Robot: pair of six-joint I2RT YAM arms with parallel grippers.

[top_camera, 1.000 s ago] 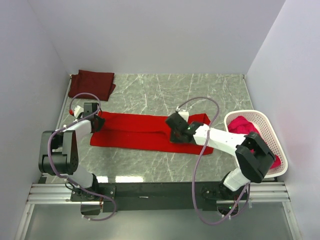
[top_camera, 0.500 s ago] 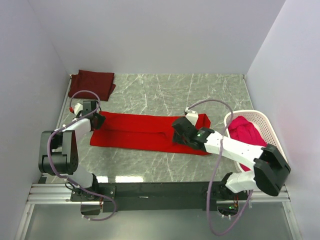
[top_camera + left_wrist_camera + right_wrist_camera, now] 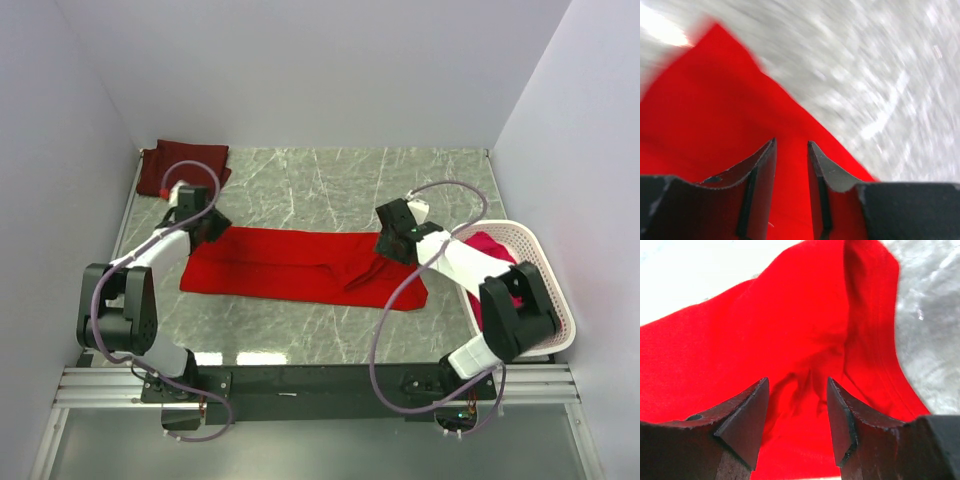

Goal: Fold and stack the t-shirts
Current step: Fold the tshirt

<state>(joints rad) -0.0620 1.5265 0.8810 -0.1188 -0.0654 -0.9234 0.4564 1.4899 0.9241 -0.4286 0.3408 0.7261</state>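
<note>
A grey marble-patterned tabletop (image 3: 330, 185) with pale veins fills the floor of the enclosure. Plain white walls close it in at the back (image 3: 300, 70), the left (image 3: 50, 150) and the right (image 3: 590, 150). A white perforated plastic basket (image 3: 548, 275) stands on the table's right side, close against the right wall. Along the near edge runs a ribbed aluminium rail (image 3: 100, 388). Both wrist views show the same marble surface, blurred in the left one (image 3: 880, 65) and sharper in the right one (image 3: 930, 330).

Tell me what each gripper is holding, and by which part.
Nothing is held. The right gripper stands open over the right end of the red t-shirt; the left gripper, jaws apart, hangs over its far left corner with no cloth between them.
</note>
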